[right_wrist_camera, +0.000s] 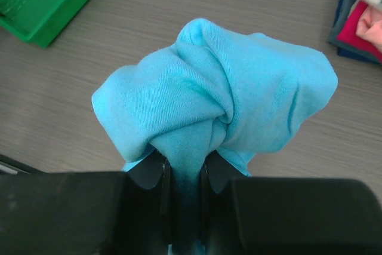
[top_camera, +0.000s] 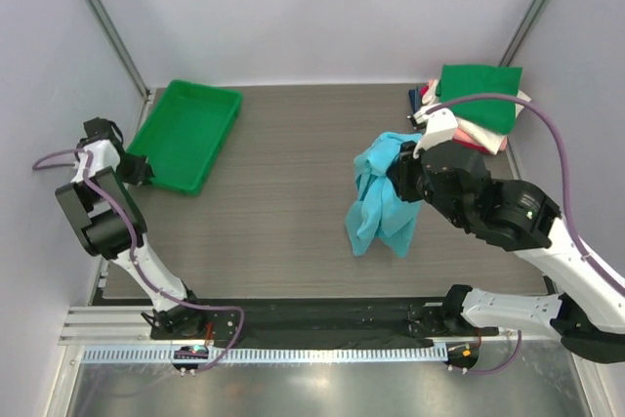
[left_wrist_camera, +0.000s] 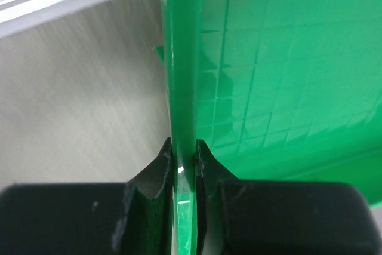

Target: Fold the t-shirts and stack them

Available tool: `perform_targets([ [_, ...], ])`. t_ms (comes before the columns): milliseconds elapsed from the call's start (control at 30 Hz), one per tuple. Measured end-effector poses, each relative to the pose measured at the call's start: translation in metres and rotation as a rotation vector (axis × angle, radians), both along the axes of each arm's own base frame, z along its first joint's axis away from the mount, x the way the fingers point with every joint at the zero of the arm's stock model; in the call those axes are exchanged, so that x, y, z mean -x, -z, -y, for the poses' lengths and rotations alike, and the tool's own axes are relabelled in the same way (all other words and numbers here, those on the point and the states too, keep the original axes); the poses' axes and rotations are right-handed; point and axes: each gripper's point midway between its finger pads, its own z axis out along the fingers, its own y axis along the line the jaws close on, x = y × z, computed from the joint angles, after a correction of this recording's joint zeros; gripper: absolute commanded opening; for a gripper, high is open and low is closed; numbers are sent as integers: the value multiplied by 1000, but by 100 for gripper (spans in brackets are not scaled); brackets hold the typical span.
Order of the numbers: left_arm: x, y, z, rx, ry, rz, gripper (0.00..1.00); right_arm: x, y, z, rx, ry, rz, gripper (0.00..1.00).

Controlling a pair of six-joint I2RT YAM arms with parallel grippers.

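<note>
A crumpled turquoise t-shirt (top_camera: 381, 204) hangs over the middle of the table, bunched up and gripped by my right gripper (top_camera: 402, 171); in the right wrist view the cloth (right_wrist_camera: 227, 88) is pinched between the jaws of that gripper (right_wrist_camera: 184, 168). A stack of folded t-shirts (top_camera: 476, 104) with a green one on top lies at the back right; its navy, red and pink edges (right_wrist_camera: 358, 19) show in the right wrist view. My left gripper (top_camera: 145, 171) is shut on the rim of the green tray (left_wrist_camera: 182, 147) at the table's left.
The green plastic tray (top_camera: 186, 134) sits at the back left, its gridded floor (left_wrist_camera: 286, 64) bare. Grey walls and slanted metal posts close in the table. A metal rail runs along the near edge by the arm bases.
</note>
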Motion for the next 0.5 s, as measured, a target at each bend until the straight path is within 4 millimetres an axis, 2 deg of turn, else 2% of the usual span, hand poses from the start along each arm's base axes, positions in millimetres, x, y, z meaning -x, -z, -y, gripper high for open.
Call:
perform_targets([
  [100, -16, 17, -5, 44, -50, 12, 0, 0, 19, -11, 8, -23, -41, 1],
  [167, -30, 14, -5, 83, -92, 73, 3, -3, 31, -20, 17, -33, -63, 1],
  [267, -50, 12, -8, 134, -157, 158, 12, -9, 43, -34, 24, -42, -86, 1],
  [400, -58, 15, -11, 189, -245, 220, 38, -19, 56, -56, 17, -60, -106, 1],
  [433, -58, 16, -11, 206, -273, 242, 55, -21, 60, -61, 17, -66, -113, 1],
  [500, -56, 17, -12, 226, -321, 280, 68, -24, 66, -70, 16, -77, -126, 1],
])
